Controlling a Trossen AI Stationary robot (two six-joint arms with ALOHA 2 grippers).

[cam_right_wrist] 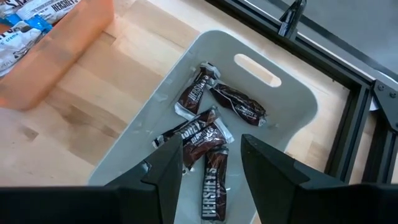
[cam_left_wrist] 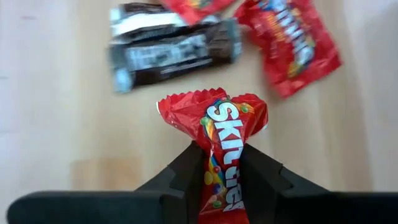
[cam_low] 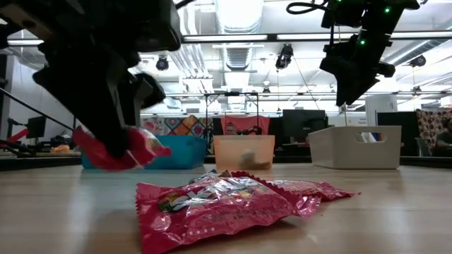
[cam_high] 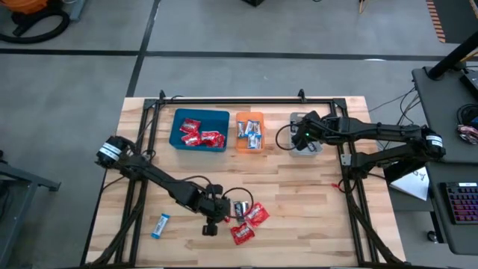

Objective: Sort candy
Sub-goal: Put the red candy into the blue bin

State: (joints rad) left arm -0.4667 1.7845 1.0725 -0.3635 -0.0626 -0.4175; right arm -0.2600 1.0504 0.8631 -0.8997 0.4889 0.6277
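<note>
Left wrist view showed the left gripper [cam_left_wrist: 221, 165] clamped on a red candy [cam_left_wrist: 217, 121]; a dark bar [cam_left_wrist: 174, 53] and red packets [cam_left_wrist: 292, 37] lay beyond its fingers, unsorted. The right gripper [cam_right_wrist: 211, 155] hung open over the grey tray [cam_right_wrist: 292, 106], dark bars below its fingers.

Left tool [cam_left_wrist: 224, 165] clamped; right tool [cam_right_wrist: 211, 155] agape.

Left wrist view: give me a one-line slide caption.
Left gripper shut on a red Skittles packet, lifted above the wooden table, with a dark Hershey's bar beyond.
</note>
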